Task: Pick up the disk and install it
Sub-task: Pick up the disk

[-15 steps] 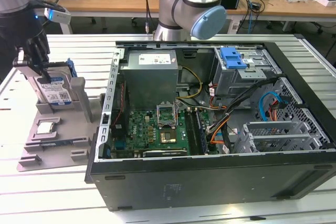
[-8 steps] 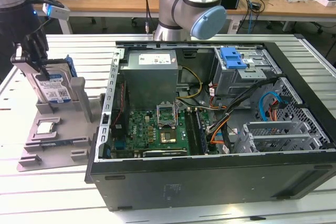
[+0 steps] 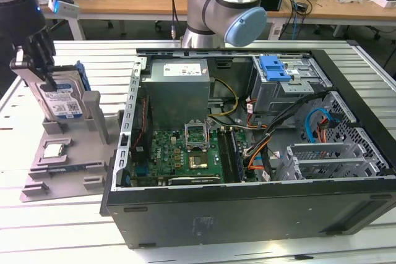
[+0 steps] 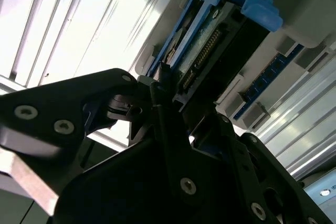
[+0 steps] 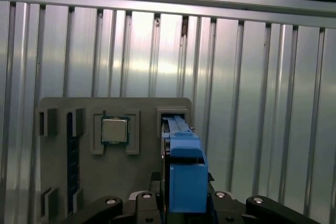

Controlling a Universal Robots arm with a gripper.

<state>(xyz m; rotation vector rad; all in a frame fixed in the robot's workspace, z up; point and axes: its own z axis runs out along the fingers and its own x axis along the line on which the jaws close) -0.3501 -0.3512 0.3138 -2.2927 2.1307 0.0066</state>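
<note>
The disk (image 3: 62, 98), silver with a blue-and-white label and a blue frame, stands on edge, slightly tilted, in the slot of a grey holder (image 3: 65, 168) at the exterior view's left. My gripper (image 3: 41, 66) comes down over its top edge with a black finger on each face, shut on it. In the first wrist view the disk's blue frame (image 5: 185, 174) sits between the gripper (image 5: 184, 203) fingers. The second wrist view shows the disk's connector edge (image 4: 207, 56) just beyond the gripper (image 4: 170, 90).
An open computer case (image 3: 346, 205) lies to the right of the holder, with a motherboard (image 3: 185, 156), a power supply (image 3: 176, 88) and a blue latch on a grey drive cage (image 3: 276, 68). A small square silver chip (image 3: 54, 150) (image 5: 114, 130) rests on the holder. The table is ribbed metal (image 5: 262, 103).
</note>
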